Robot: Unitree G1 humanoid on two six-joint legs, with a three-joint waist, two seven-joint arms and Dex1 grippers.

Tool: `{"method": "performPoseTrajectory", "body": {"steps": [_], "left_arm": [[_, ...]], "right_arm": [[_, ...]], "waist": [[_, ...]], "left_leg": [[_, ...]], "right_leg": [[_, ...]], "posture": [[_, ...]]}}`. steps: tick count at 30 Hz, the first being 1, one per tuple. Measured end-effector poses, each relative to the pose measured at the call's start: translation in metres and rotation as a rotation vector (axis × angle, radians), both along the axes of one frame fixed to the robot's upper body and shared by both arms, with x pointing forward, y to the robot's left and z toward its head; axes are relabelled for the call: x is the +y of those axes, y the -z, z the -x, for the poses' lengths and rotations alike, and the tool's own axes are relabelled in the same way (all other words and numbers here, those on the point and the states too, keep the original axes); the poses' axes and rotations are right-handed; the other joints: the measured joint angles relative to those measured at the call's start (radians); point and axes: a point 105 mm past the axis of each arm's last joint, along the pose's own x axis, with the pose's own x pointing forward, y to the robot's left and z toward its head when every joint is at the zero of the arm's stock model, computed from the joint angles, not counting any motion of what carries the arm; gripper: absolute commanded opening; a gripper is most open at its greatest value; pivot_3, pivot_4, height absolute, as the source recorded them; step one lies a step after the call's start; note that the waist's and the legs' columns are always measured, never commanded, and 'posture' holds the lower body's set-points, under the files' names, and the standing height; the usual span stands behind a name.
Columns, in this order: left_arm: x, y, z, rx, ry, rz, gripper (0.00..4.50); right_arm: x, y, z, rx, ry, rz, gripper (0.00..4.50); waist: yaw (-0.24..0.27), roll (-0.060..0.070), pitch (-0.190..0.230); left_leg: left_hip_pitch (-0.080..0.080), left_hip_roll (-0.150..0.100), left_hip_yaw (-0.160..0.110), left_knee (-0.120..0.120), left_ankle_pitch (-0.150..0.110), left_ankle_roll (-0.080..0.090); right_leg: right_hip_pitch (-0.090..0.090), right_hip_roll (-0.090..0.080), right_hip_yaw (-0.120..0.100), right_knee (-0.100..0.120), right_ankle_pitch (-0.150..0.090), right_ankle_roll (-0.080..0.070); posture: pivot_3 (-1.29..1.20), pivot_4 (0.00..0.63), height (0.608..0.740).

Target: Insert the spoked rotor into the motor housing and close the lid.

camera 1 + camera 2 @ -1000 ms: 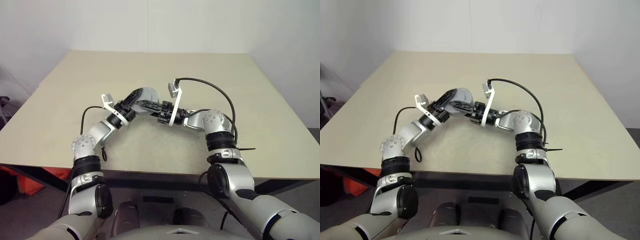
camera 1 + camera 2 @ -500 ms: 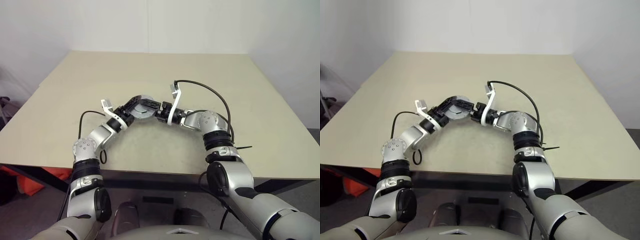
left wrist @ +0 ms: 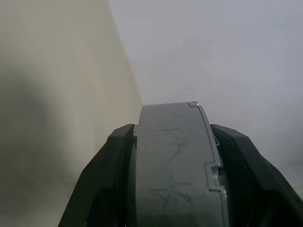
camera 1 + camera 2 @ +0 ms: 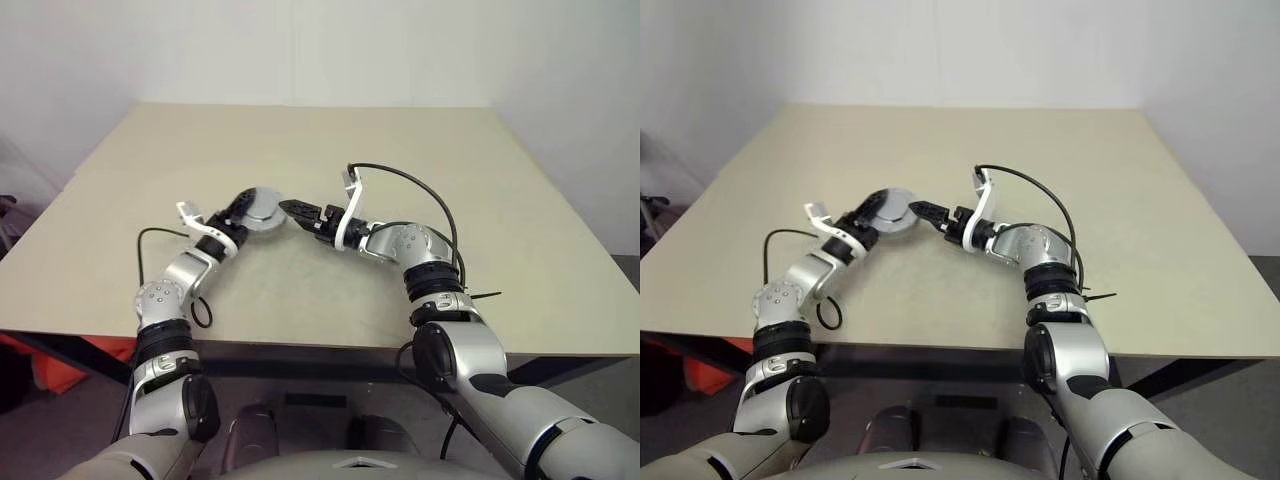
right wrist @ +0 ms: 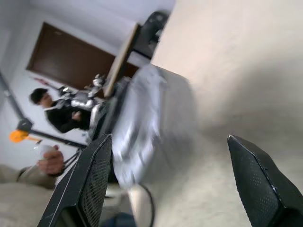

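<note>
Left wrist view: left claw [image 3: 173,189] clamped on the grey motor housing [image 3: 173,161], one black finger against each flat side. Head views: housing [image 4: 256,209] held just above the beige surface [image 4: 400,150], right claw [image 4: 287,207] spread wide, empty, just beside it. Farther off, in the right wrist view, a person [image 5: 61,113].

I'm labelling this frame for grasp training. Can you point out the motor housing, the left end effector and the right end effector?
motor housing [image 3: 173,165]: left wrist view, its grey side wall.
left end effector [image 4: 240,212]: left eye view, between its fingertips.
right end effector [image 5: 173,175]: right wrist view, the gap midway between its fingertips.
</note>
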Motion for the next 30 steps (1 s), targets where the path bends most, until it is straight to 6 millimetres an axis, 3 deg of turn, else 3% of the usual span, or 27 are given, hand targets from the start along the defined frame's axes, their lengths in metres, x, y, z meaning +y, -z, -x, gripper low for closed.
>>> {"method": "performPoseTrajectory", "body": {"steps": [3, 8, 11, 12, 17, 21, 26, 30], "left_arm": [[0.036, 0.022, 0.005, 0.088, -0.148, -0.041, 2.15], [0.076, 0.048, 0.015, 0.207, -0.317, -0.089, 2.15], [0.086, 0.047, 0.015, 0.219, -0.360, -0.117, 2.15], [0.087, 0.047, 0.015, 0.220, -0.368, -0.125, 2.89], [0.091, 0.039, 0.014, 0.200, -0.391, -0.159, 4.42], [0.117, 0.034, 0.018, 0.221, -0.489, -0.240, 4.42], [0.165, 0.010, 0.029, 0.204, -0.626, -0.385, 4.42], [0.169, 0.000, 0.028, 0.198, -0.630, -0.533, 4.42]], "right_arm": [[-0.002, 0.001, -0.002, -0.008, 0.014, 0.012, 4.35], [-0.002, -0.002, -0.003, -0.019, 0.015, 0.016, 4.35], [0.000, -0.004, -0.004, -0.027, 0.012, 0.018, 4.35], [0.000, -0.004, -0.004, -0.030, 0.013, 0.021, 4.35], [0.003, -0.001, -0.003, -0.015, 0.002, 0.028, 4.35], [0.004, 0.000, -0.004, -0.006, -0.006, 0.034, 4.35], [0.005, 0.001, -0.002, 0.013, -0.037, 0.033, 4.35], [0.003, 0.000, -0.008, -0.048, -0.018, 0.082, 4.35]], "waist": [[0.000, 0.000, 0.000], [0.008, -0.003, 0.000], [0.007, -0.004, 0.000], [0.007, -0.004, 0.000], [0.005, -0.004, 0.000], [-0.004, -0.004, 0.000], [-0.006, -0.005, 0.000], [0.010, -0.005, -0.001]], "left_leg": [[-0.001, 0.000, 0.000, 0.000, 0.000, 0.000], [-0.001, 0.000, -0.001, 0.001, 0.000, 0.000], [0.000, 0.000, -0.001, 0.001, 0.000, 0.000], [0.001, 0.000, -0.001, 0.001, 0.000, 0.000], [0.003, 0.000, -0.001, 0.001, 0.001, -0.001], [0.006, 0.001, -0.001, 0.001, 0.002, -0.003], [0.006, 0.000, -0.001, 0.001, 0.002, -0.003], [0.005, 0.000, -0.001, 0.002, 0.002, -0.003]], "right_leg": [[0.000, 0.000, 0.000, 0.000, 0.000, 0.000], [0.000, 0.000, -0.001, 0.000, 0.000, 0.000], [0.002, 0.000, -0.001, 0.000, 0.000, 0.001], [0.002, 0.000, -0.001, 0.000, 0.000, 0.000], [0.002, 0.000, 0.000, 0.003, 0.000, 0.000], [0.002, 0.000, 0.000, 0.006, 0.000, 0.000], [0.002, 0.000, 0.001, 0.007, 0.000, 0.000], [0.002, 0.000, 0.001, 0.007, 0.000, 0.000]], "posture": [[0.00, 0.000, 0.740], [0.00, 0.000, 0.740], [0.00, 0.000, 0.740], [0.00, 0.000, 0.740], [0.00, 0.000, 0.740], [0.00, 0.000, 0.740], [0.00, 0.000, 0.740], [0.00, 0.000, 0.740]]}}
